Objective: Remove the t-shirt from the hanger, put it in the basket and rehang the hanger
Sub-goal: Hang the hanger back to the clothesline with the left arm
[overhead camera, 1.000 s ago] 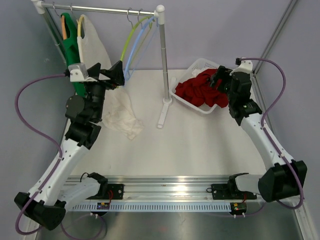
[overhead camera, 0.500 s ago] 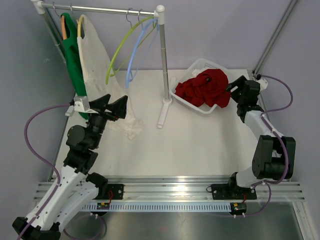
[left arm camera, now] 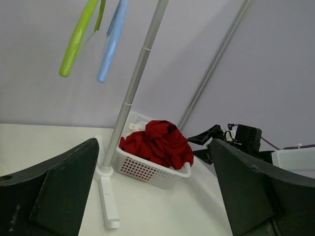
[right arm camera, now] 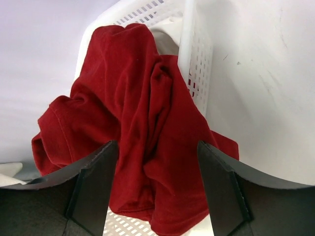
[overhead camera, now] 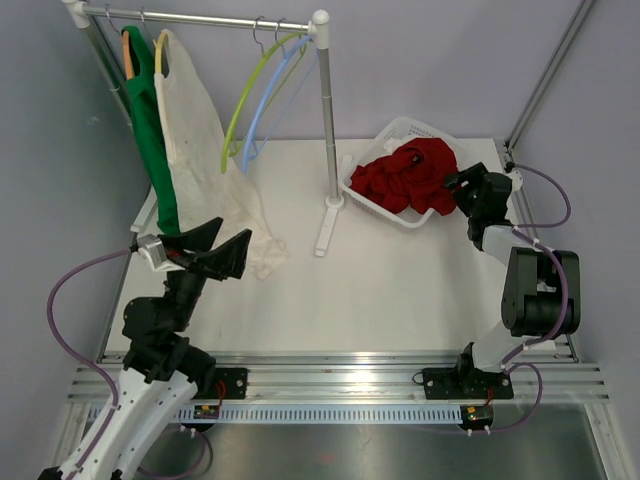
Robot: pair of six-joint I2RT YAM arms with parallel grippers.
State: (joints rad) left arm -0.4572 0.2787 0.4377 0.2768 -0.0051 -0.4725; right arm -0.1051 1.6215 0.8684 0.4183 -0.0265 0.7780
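Two sets of fingers, and neither grasps anything. Nearest me, the left gripper (overhead camera: 233, 229) rides on an arm folded low over its base, fingers spread wide and aimed up-table, which I read as a ready pose. Just past its fingertips the white t-shirt (overhead camera: 195, 120) pools its hem on the table (overhead camera: 400, 280), collar still on its hanger (overhead camera: 160, 48) (my next job, I judge). Farther off, the right gripper (right arm camera: 157, 146), elbow tucked and fingers parted, faces the red t-shirt (overhead camera: 410, 178) heaped in the basket (overhead camera: 378, 213) directly ahead of its tips
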